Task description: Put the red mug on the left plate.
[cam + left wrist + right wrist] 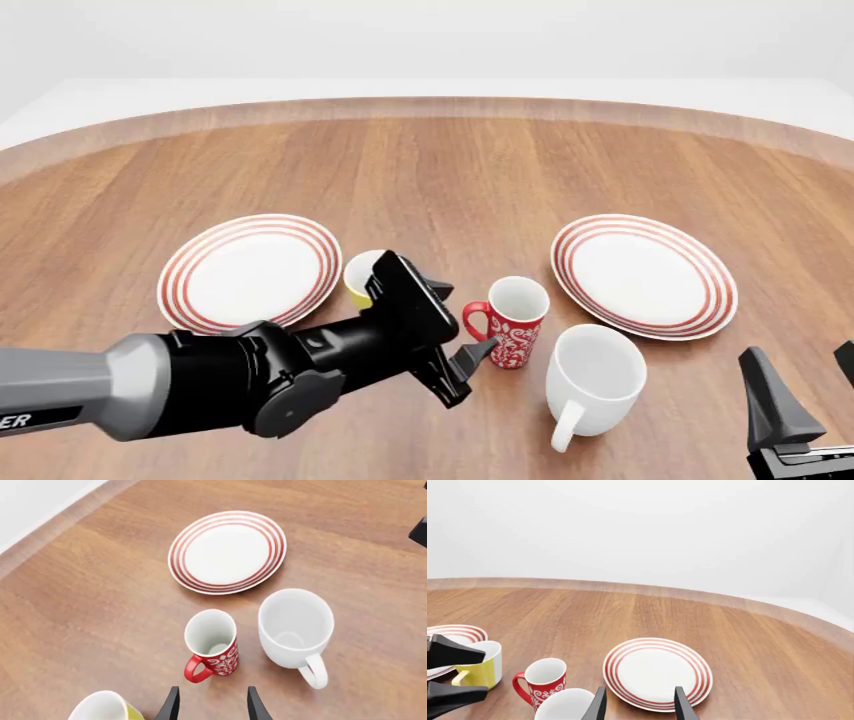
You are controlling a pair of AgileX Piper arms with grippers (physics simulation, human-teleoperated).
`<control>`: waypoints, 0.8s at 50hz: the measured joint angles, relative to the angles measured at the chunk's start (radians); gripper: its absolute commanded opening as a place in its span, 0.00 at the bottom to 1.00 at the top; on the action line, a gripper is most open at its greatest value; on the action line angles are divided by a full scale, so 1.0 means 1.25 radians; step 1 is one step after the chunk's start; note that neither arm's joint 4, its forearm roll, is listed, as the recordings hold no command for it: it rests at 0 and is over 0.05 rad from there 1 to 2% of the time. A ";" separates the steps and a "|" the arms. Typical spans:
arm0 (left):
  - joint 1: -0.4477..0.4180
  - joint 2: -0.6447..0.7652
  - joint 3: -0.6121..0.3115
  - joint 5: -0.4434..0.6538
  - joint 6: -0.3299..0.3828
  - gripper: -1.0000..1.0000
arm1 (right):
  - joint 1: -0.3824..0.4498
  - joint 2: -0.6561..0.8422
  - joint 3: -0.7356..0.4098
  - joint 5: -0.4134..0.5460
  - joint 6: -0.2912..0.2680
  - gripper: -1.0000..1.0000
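The red mug (515, 322) with white swirls stands upright mid-table, its handle toward my left gripper. It also shows in the left wrist view (221, 661) and the right wrist view (544, 684). The left plate (247, 272), white with red rings, lies empty to the left, beyond the yellow mug. My left gripper (461, 325) is open and empty, its fingers (171, 707) just short of the mug's handle, not touching. My right gripper (807, 385) is open and empty at the near right, also seen in its wrist view (638, 706).
A yellow mug (360, 277) stands between the left plate and the red mug, partly hidden by my left arm. A bigger white mug (594, 375) stands close beside the red mug. The identical right plate (645, 275) lies empty at the right.
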 measured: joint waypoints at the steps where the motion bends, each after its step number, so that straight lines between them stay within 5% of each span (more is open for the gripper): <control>1: 0.000 0.001 -0.001 0.000 0.000 1.00 | 0.000 0.000 0.000 0.000 0.000 1.00; 40: 0.020 0.088 -0.047 -0.010 0.026 1.00 | 0.002 0.000 -0.003 -0.001 0.000 1.00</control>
